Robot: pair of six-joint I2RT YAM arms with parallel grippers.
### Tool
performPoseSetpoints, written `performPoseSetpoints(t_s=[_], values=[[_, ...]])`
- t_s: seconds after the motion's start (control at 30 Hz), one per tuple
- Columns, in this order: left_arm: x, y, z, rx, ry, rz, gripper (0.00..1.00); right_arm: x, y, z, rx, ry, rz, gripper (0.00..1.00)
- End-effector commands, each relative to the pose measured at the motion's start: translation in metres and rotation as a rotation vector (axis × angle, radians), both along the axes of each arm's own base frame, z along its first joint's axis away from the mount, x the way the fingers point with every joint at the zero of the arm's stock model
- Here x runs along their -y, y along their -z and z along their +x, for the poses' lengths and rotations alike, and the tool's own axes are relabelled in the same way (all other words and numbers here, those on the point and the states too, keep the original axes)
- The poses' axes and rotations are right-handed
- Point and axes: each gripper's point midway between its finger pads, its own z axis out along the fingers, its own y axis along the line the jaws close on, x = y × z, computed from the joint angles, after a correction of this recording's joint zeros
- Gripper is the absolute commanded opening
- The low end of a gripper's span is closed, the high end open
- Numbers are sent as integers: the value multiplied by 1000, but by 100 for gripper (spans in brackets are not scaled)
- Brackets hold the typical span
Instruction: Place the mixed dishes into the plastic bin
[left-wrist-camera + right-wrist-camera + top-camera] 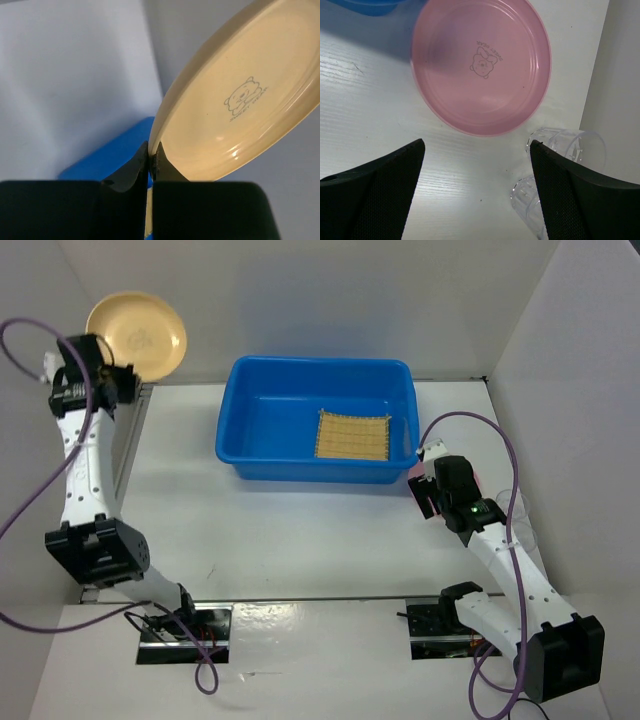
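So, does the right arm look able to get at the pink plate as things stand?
Probably yes. The right gripper is open just short of the pink plate, which lies flat with nothing on it. The clear cups lie beside its rim, close to one finger, and could get nudged.

The left gripper (151, 155) pinches the rim of the tan plate (250, 60) between its two dark fingers (127, 172), with the jaws closed down to the thickness of the plate edge. The plate rises up and to the right, tilted, its glossy inner face showing. A small bear drawing (244, 96) with lettering sits near its middle. Behind the fingers, a corner of the blue bin (112, 157) shows against a white background.
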Motion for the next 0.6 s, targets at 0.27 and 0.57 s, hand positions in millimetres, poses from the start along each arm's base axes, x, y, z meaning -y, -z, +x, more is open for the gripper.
performPoseSetpoints(t_s=[0.27,0.57], values=[[223,6,142,-30,776,167,0,-4,-7,3,51,-13,15,90],[363,83,121,-129,1100,99,0,-4,-16,3,87,-13,24,93]])
